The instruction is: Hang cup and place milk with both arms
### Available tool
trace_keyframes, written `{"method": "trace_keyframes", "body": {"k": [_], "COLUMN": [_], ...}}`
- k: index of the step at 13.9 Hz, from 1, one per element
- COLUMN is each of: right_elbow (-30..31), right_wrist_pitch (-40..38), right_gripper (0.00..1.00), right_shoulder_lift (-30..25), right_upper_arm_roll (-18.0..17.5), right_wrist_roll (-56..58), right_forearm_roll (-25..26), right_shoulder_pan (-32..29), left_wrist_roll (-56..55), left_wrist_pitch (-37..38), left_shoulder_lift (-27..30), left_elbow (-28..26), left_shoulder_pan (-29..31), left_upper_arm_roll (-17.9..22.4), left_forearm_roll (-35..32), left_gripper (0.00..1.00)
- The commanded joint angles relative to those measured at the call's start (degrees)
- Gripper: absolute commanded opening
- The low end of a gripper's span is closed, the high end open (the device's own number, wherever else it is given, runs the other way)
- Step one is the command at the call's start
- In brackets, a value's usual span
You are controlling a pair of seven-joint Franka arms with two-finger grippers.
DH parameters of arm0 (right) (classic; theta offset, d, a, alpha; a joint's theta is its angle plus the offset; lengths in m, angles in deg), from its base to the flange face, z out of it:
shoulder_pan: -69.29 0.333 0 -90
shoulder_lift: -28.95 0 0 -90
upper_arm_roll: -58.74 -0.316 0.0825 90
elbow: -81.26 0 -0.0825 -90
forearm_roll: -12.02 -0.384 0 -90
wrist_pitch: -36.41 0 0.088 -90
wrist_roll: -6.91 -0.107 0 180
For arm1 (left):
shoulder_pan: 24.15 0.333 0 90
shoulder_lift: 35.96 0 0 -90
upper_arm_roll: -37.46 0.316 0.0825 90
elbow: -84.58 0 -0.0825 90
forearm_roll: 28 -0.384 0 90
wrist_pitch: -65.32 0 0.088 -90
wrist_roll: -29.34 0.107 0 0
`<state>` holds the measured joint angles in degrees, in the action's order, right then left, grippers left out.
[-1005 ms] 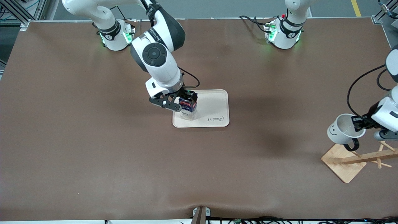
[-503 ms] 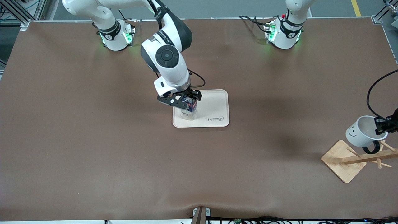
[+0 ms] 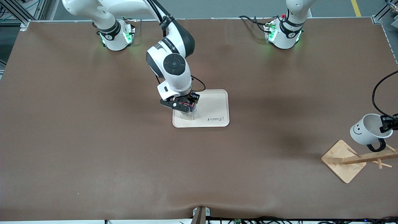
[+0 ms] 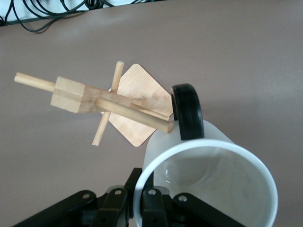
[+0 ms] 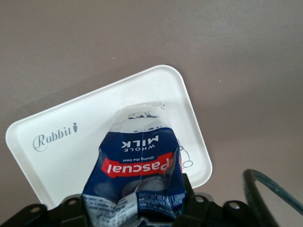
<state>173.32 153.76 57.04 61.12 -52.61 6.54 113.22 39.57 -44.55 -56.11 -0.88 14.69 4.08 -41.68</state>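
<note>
My left gripper (image 3: 388, 123) is shut on the rim of the white smiley cup (image 3: 367, 129), one finger inside and one outside. It holds the cup tilted over the wooden rack (image 3: 367, 157). In the left wrist view the gripper (image 4: 142, 191) pinches the cup (image 4: 208, 184), and the black handle (image 4: 187, 111) sits right at a peg's tip (image 4: 165, 126). My right gripper (image 3: 183, 104) is closing on the dark-blue milk (image 3: 187, 114), upright at the cream tray (image 3: 214, 109). The right wrist view shows the gripper (image 5: 137, 205), the milk (image 5: 137, 161) and the tray (image 5: 71, 137). The cap is hidden.
The rack's square wooden base (image 3: 341, 160) lies at the left arm's end of the table, nearer the front camera than the tray. The tray sits mid-table on the brown tabletop (image 3: 108, 149). A black cable (image 3: 374, 93) loops above the cup.
My left gripper carried the cup toward the left arm's end of the table, bringing its handle up to the rack's peg. My right wrist straightened up over the milk on the tray.
</note>
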Motion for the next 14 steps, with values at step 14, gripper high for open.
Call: {"method": "trace_keyframes", "body": {"k": [14], "right_elbow": [-3.13], "right_wrist_pitch": [-15.75], "right_gripper": [0.00], "right_shoulder_lift": [-8.83], "right_upper_arm_roll": [0.62], "right_wrist_roll": [16.68], "right_forearm_roll": [-1.20], "right_shoulder_pan": [-14.56], "left_wrist_roll": [5.50], "left_wrist_pitch": [1.24], "left_shoulder_lift": [-2.53], "left_elbow": [0.56], "left_shoulder_pan": [4.76], "left_upper_arm_roll": [-0.63], "left_forearm_roll": [3.92], "left_gripper": [0.00]}}
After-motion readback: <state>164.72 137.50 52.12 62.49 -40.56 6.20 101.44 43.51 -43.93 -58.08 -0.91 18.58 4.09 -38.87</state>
